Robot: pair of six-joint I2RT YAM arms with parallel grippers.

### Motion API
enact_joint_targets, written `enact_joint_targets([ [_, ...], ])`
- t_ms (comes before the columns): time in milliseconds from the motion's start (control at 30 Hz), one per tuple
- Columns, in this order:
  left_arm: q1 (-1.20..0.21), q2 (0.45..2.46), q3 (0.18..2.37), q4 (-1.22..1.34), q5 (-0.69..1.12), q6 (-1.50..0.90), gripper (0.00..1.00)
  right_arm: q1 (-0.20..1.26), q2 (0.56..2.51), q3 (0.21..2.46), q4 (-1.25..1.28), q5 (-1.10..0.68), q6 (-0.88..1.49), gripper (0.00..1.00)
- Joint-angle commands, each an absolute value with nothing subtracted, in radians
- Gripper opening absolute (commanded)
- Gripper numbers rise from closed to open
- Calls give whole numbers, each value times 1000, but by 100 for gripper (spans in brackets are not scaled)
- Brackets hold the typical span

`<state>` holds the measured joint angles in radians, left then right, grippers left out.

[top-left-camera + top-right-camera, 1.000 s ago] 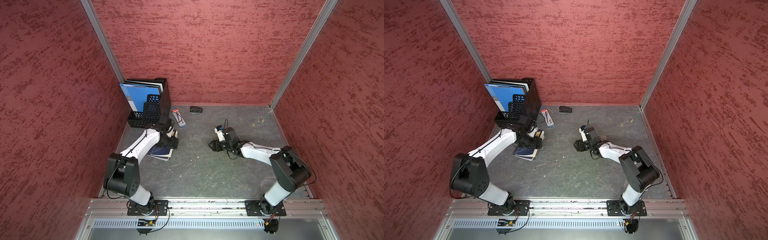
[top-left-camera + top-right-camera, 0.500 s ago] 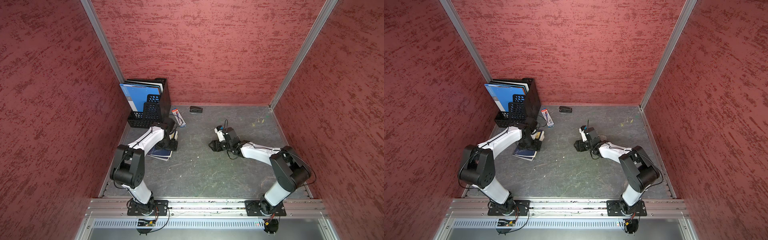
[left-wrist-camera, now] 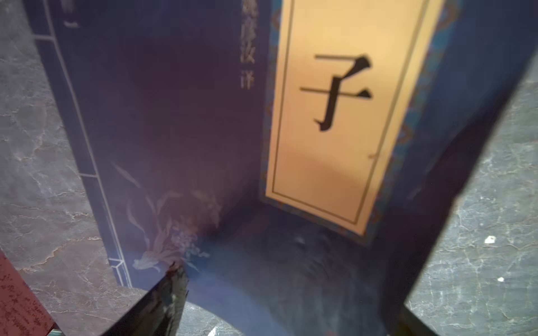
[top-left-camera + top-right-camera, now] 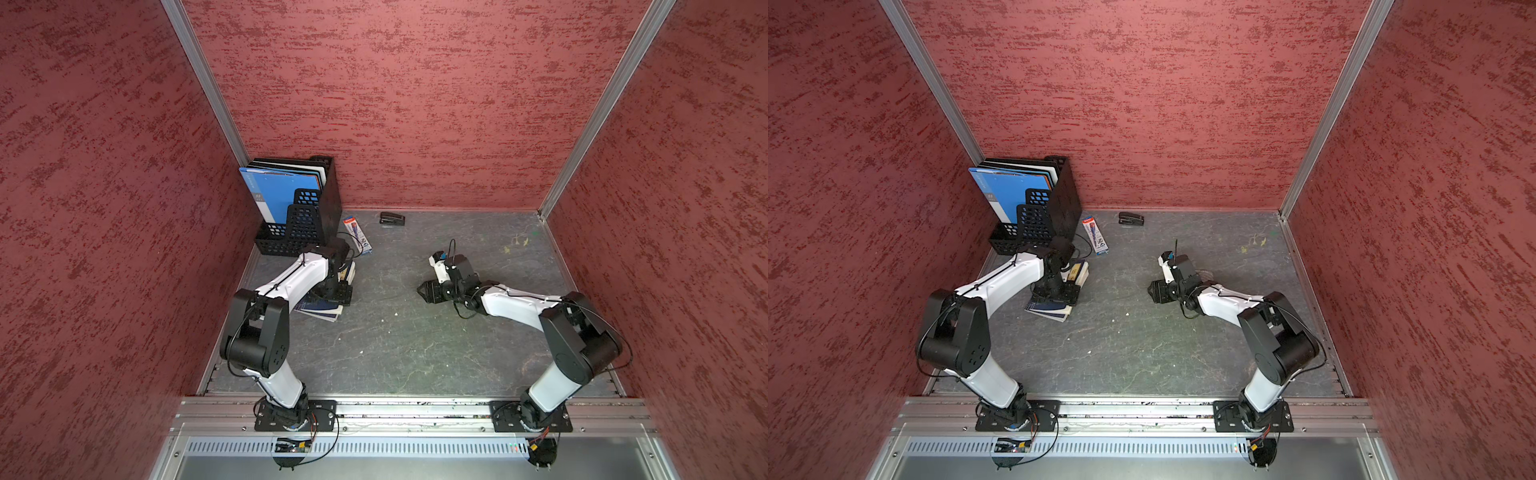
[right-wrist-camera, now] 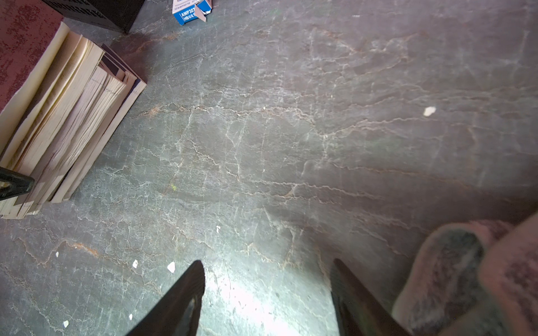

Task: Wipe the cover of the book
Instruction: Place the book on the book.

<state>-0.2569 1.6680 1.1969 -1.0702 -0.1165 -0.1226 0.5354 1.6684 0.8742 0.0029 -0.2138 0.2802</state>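
— Where does the book lie?
— In both top views the book [image 4: 320, 306] lies flat, left of centre, on top of a stack [image 5: 58, 131] of others. It is just below the black file rack [image 4: 303, 226] and near the left wall. Its cover is dark blue with a yellow title label [image 3: 329, 116].
— And the left gripper?
— The left gripper [image 4: 338, 294] points down over the cover, and its arm hides much of the book from above. In the left wrist view its fingers [image 3: 167, 296] stand wide apart with only the cover between them, so it grips nothing. The blur hides whether the tips touch the cover.
— The right one?
— The right gripper [image 5: 267, 261] sits low over the bare grey table [image 5: 291, 131], right of centre in the top views and well apart from the book. Its jaws are parted partway and empty.
— Is there a cloth?
— A pinkish cloth [image 5: 454, 279], fuzzy and blurred, shows in the right wrist view just beside that gripper, outside its fingers.
— Anything else?
— A stapler [image 4: 392, 219] lies by the back wall and a pen box [image 4: 357, 237] lies beside the rack, which holds a blue folder [image 4: 274, 191].
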Motion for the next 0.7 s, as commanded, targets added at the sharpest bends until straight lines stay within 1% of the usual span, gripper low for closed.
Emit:
enact_joint_targets([
  [0, -243, 1658, 1189, -1092, -132, -134, 88, 540, 1665, 890, -6, -193, 275, 69],
  [233, -230, 1632, 1166, -1098, -122, -144, 88, 540, 1663, 888, -5, -194, 275, 69],
  [433, -227, 1584, 1151, -1064, -51, -139, 88, 540, 1656, 891, -12, -189, 272, 69],
  [567, -210, 1551, 1162, -1046, -28, -146, 88, 540, 1636, 895, -33, -159, 261, 69],
  [667, -207, 1503, 1160, -975, 3, -135, 89, 539, 1606, 904, -56, -102, 244, 69],
])
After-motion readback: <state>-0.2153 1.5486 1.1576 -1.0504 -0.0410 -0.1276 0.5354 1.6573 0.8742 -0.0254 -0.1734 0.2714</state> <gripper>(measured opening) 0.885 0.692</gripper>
